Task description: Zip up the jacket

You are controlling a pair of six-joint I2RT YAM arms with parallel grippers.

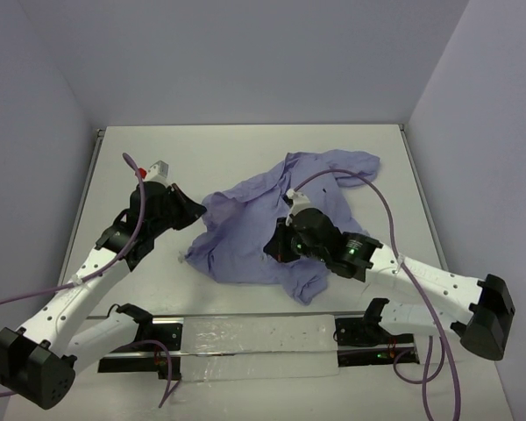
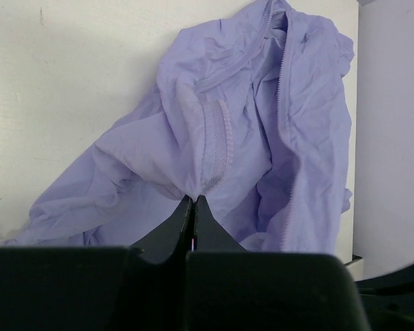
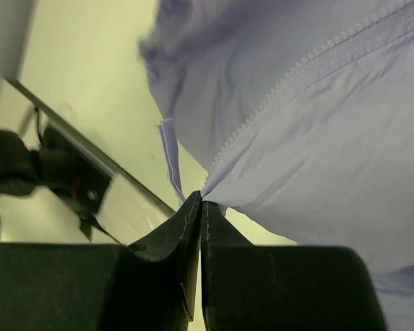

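One jacket [image 1: 245,228], two arms, that's the whole cast. The jacket's a crumpled lavender heap mid-way across the white table [image 1: 245,149], lying open with a row of zipper teeth [image 3: 290,83] showing. The left gripper [image 2: 194,201] is pinched tight on a fold at the heap's left edge. The right gripper [image 3: 201,200] is clamped on the fabric edge right where the teeth end. The right arm [image 1: 351,250] lies across the jacket's near-right part and hides it from above. There are two purple cables [image 1: 384,203], one per arm, plus one clear sheet [image 1: 254,346] along the near edge.
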